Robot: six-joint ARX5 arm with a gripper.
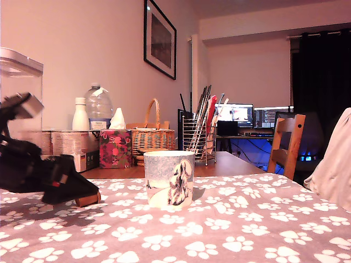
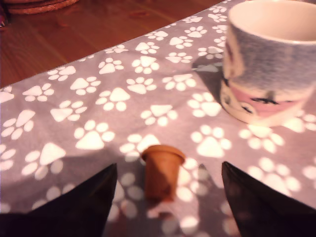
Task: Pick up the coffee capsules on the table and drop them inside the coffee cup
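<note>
The brown-orange coffee capsule [image 2: 162, 170] lies on its side on the paw-print cloth, rim pointing away from me, between the two black fingers [image 2: 74, 207] of my gripper [image 2: 168, 210]. The jaws are wide apart and touch nothing. In the exterior view the gripper [image 1: 81, 193] sits low on the cloth at the exterior view's left, with the capsule [image 1: 88, 200] showing as a small brown piece under its tip. The white-grey coffee cup [image 1: 169, 179] with a dark figure on its side stands a short way to the exterior view's right; the wrist view shows the cup [image 2: 274, 59] beyond the capsule. No dark blue capsule shows.
Behind the cup stand a wire utensil holder [image 1: 198, 137], a wicker basket [image 1: 151, 138], a floral tissue box [image 1: 115, 148] and a water bottle [image 1: 99, 108]. A wooden chair [image 1: 286, 143] and pale fabric [image 1: 334, 164] are at the exterior view's right. Bare wood [image 2: 74, 29] lies past the cloth.
</note>
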